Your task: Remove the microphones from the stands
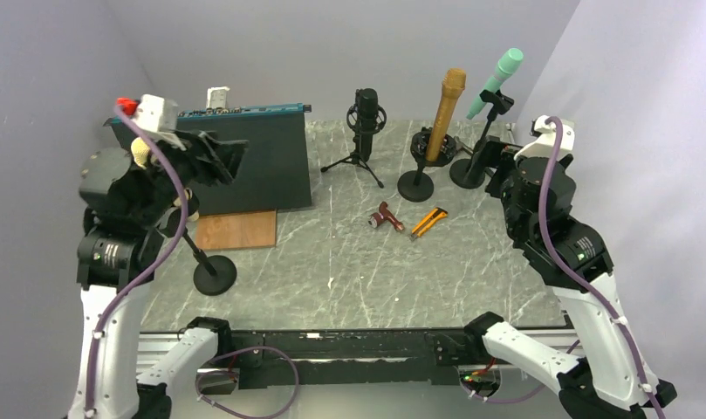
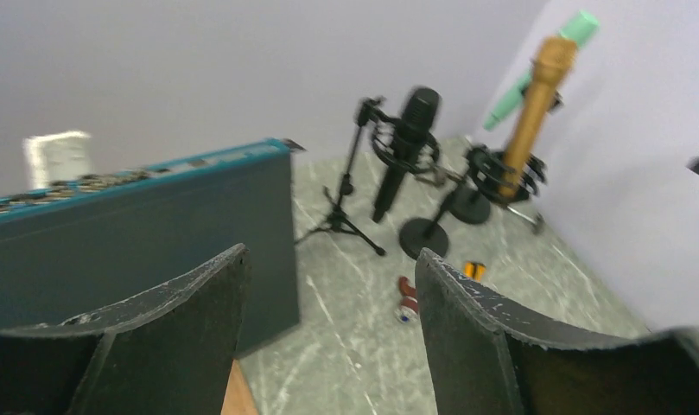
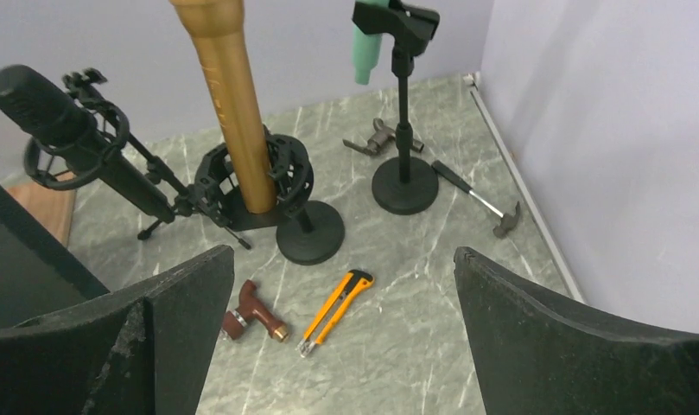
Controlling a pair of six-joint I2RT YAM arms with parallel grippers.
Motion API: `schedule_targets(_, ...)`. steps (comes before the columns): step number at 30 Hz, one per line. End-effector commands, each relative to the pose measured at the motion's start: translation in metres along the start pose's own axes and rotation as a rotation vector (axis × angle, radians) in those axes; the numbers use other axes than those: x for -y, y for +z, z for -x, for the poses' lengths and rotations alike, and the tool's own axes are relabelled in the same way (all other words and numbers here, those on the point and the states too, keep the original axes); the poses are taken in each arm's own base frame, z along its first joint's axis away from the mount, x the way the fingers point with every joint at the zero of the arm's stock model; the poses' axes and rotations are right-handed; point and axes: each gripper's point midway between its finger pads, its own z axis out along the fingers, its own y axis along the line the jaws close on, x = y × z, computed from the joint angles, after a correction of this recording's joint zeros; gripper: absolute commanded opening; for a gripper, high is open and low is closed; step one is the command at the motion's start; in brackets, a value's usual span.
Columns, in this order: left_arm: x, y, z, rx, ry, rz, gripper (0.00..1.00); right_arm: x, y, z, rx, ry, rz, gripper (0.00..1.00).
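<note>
Nearest us, the left hand (image 2: 330,259) and right hand (image 3: 343,255) both hang spread and empty above the grey marbled bench (image 1: 349,279). A dark teal case (image 1: 253,161) stands at back left. We count three microphones along the back, each on its own stand: a black microphone (image 1: 366,122) on a tripod (image 1: 356,164), a gold microphone (image 1: 447,113) in a shock mount (image 3: 287,164), and a green microphone (image 1: 497,83) clipped nearest the right hand. Around their bases lie a hammer (image 3: 475,197), an orange utility knife (image 1: 428,222) and a maroon mallet (image 1: 386,218).
</note>
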Motion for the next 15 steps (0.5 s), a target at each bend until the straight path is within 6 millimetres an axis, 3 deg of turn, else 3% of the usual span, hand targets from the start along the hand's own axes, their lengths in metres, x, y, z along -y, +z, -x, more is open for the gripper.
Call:
schedule_targets(1, 0.034, 0.010, -0.003, 0.012, 0.056, -0.132, 0.73, 0.001, 0.005, -0.009, -0.007, 0.053, -0.036, 1.00)
schedule_targets(5, 0.049, 0.024, -0.030, -0.032, 0.081, -0.194, 0.74, -0.013, 0.011, -0.015, -0.026, 0.082, 0.014, 1.00)
schedule_targets(11, 0.052, 0.025, -0.044, -0.004, 0.070, -0.231, 0.74, -0.005, 0.017, -0.037, -0.090, 0.161, -0.090, 1.00)
schedule_targets(15, 0.056, 0.024, -0.054, -0.039, 0.052, -0.265, 0.72, -0.011, 0.014, -0.043, -0.076, 0.272, -0.042, 1.00)
